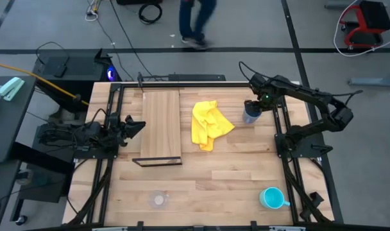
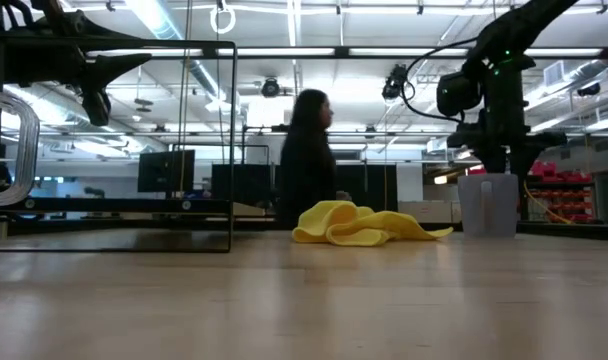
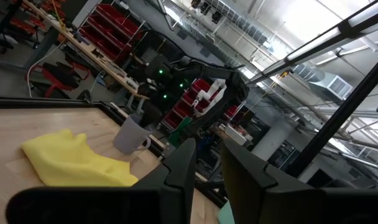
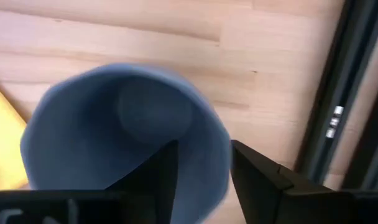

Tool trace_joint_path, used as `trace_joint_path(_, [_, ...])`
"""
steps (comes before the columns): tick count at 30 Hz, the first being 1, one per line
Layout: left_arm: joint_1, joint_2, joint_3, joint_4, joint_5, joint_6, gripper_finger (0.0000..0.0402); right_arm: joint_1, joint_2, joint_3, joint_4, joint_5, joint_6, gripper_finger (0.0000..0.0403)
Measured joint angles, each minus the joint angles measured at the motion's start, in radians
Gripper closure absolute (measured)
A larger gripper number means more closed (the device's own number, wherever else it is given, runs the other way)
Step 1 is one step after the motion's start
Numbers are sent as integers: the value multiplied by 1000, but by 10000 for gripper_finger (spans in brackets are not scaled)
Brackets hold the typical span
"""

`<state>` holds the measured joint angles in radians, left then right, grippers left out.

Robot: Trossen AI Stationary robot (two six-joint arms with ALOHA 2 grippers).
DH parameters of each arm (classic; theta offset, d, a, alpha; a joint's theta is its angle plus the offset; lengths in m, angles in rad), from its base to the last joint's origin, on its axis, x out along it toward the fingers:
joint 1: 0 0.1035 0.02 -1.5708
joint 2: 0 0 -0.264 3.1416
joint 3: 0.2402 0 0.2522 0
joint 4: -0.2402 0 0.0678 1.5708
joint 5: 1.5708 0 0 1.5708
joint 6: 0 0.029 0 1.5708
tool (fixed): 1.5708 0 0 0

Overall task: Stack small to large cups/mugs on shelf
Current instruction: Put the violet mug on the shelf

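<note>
The grey-blue mug (image 1: 249, 116) stands upright on its base on the pale tabletop, right of the yellow cloth (image 1: 209, 124). My right gripper (image 4: 204, 152) is open above the mug (image 4: 114, 137), pointing down. One finger is over its hollow and one is outside its wall. The turquoise mug (image 1: 271, 197) stands at the near right. The clear glass cup (image 1: 159, 199) stands at the near left. The brown shelf board (image 1: 160, 125) lies left of centre. My left gripper (image 1: 136, 126) waits at the board's left edge, slightly open and empty. My right gripper comes at the mug from above, pointing down, with the mug's rim (image 4: 221, 146) between its two fingers. I cannot tell whether the fingers touch the wall. The mug (image 2: 489, 205) stands upright on the table.
The crumpled yellow cloth (image 2: 359, 225) lies between the shelf board and the grey-blue mug. Dark metal rails (image 1: 281, 128) run along the table's left and right sides. A person (image 2: 309, 160) walks behind the far edge. Bare planks (image 1: 214, 186) lie between the glass cup and the turquoise mug.
</note>
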<state>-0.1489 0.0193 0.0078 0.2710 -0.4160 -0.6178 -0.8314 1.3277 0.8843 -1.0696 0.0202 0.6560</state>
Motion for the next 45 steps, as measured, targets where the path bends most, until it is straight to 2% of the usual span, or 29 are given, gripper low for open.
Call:
trace_joint_path(6, [0,0,0,0,0,0,323,0,0,-22,35,-3,13,276])
trace_joint_path(17, [0,0,0,0,0,0,323,0,-1,-22,90,-9,-3,387])
trace_joint_path(28, [0,0,0,1,0,-7,322,42,-22,9,76,7,-116,387])
trace_joint_path(31, [0,0,0,2,0,-8,322,89,-33,76,17,0,-172,387])
trace_joint_path(36, [0,0,0,2,0,-8,324,212,-36,233,-178,-3,-321,387])
trace_joint_path(39, [0,0,0,2,-1,-8,323,319,-36,303,-255,-27,-387,387])
trace_joint_path(45, [0,0,0,2,-2,-9,322,572,6,364,-259,-70,-381,387])
